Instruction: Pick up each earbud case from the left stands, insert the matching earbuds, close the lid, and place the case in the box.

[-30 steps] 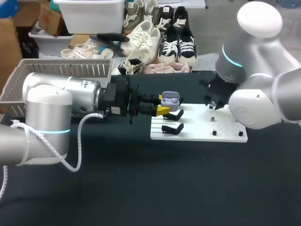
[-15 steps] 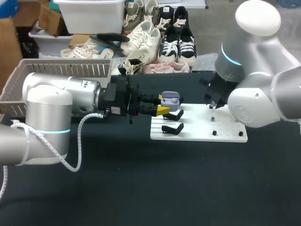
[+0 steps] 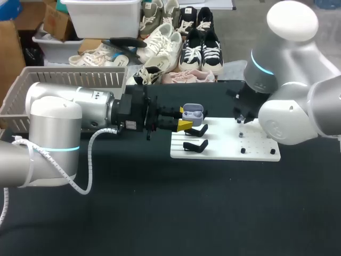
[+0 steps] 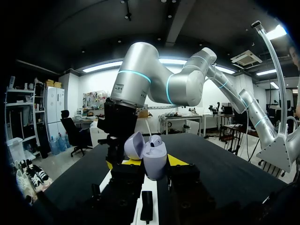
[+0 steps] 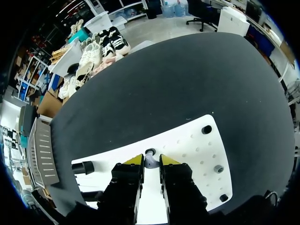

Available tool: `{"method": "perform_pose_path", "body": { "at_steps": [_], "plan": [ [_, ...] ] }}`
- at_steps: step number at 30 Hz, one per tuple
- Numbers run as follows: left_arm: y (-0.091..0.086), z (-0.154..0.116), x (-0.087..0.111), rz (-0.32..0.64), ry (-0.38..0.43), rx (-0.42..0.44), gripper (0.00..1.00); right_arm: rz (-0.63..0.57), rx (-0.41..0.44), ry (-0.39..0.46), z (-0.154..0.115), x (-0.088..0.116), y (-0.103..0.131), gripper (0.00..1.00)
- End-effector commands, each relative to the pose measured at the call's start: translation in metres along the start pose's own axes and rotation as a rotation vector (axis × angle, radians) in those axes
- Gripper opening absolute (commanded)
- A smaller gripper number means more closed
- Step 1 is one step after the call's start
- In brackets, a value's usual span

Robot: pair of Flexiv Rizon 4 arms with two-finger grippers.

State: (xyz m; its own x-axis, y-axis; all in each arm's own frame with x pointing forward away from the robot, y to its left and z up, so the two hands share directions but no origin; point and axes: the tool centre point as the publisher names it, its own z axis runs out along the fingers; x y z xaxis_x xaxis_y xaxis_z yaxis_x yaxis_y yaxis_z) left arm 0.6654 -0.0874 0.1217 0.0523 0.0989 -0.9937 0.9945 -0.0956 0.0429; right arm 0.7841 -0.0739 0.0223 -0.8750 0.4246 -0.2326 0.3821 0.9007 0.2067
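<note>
My left gripper (image 3: 185,124) is shut on an open lavender earbud case (image 3: 192,113) and holds it above the black stands (image 3: 196,131) at the left end of the white board (image 3: 256,145). In the left wrist view the case (image 4: 153,158) sits upright between the fingers of the left gripper (image 4: 149,165), lid tipped back. My right gripper (image 5: 151,161) points down at the board (image 5: 187,145). Its yellow tips press on both sides of a small lavender earbud (image 5: 150,162) seated on a peg. In the head view my right arm hides only part of the right gripper.
Several dark pegs (image 5: 206,129) stand along the board's right part, and a black stand (image 5: 84,167) at its left. A slatted grey basket (image 3: 64,80) sits at the table's far left.
My right gripper has closed slightly over the board. The left arm and the case have stayed still.
</note>
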Motion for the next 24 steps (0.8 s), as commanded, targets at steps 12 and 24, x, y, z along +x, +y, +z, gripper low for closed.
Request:
{"method": "perform_pose_path", "body": {
  "at_steps": [12,24],
  "plan": [
    [-0.001,0.001,0.0,0.001,0.0,-0.005,0.0,-0.007,-0.002,-0.015,-0.01,0.003,-0.001,0.0],
    [-0.001,0.001,0.0,0.001,0.0,-0.005,0.0,0.017,-0.024,-0.036,-0.048,0.018,-0.02,0.0]
  ]
}}
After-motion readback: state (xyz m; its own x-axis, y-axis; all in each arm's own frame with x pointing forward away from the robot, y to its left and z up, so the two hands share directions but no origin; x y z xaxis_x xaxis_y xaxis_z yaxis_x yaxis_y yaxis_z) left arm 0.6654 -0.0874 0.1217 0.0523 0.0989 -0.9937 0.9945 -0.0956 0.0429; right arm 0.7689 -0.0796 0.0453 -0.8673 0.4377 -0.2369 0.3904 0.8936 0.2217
